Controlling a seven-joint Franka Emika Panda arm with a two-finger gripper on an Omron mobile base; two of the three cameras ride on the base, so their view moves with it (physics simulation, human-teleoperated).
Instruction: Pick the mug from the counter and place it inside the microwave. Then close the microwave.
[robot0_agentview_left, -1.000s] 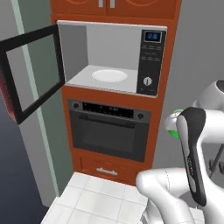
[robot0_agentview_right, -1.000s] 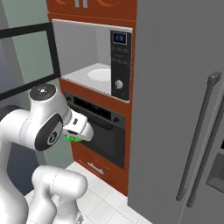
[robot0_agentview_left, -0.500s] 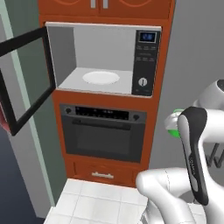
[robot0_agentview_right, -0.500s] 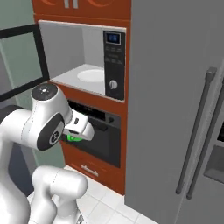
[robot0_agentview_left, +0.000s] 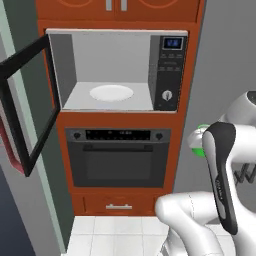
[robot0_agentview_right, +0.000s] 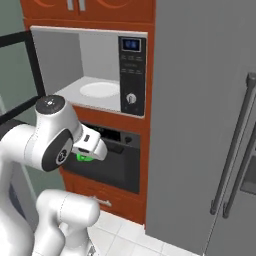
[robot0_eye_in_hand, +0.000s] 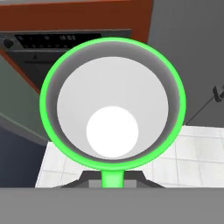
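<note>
The bright green mug (robot0_eye_in_hand: 112, 100) sits in my gripper (robot0_eye_in_hand: 112, 178), its white inside facing the hand camera and its handle between the fingers. From the base views the mug (robot0_agentview_left: 198, 140) (robot0_agentview_right: 82, 158) hangs at oven height, below the microwave (robot0_agentview_left: 112, 60). The microwave stands open, and its dark glass door (robot0_agentview_left: 27, 105) with the red handle (robot0_agentview_left: 11, 147) is swung out to the left. Its white round plate (robot0_agentview_left: 111, 93) lies bare on the grey floor inside. The counter is out of view.
A black wall oven (robot0_agentview_left: 118, 160) and a drawer (robot0_agentview_left: 118, 205) sit under the microwave in the reddish-brown cabinet column. A tall grey fridge (robot0_agentview_right: 200, 125) with long handles (robot0_agentview_right: 235, 150) stands to the right. The floor (robot0_agentview_left: 115, 235) has white tiles.
The whole picture has shifted as the base drove: the microwave now looks nearer and slightly further left. The arm keeps its pose with the mug held.
</note>
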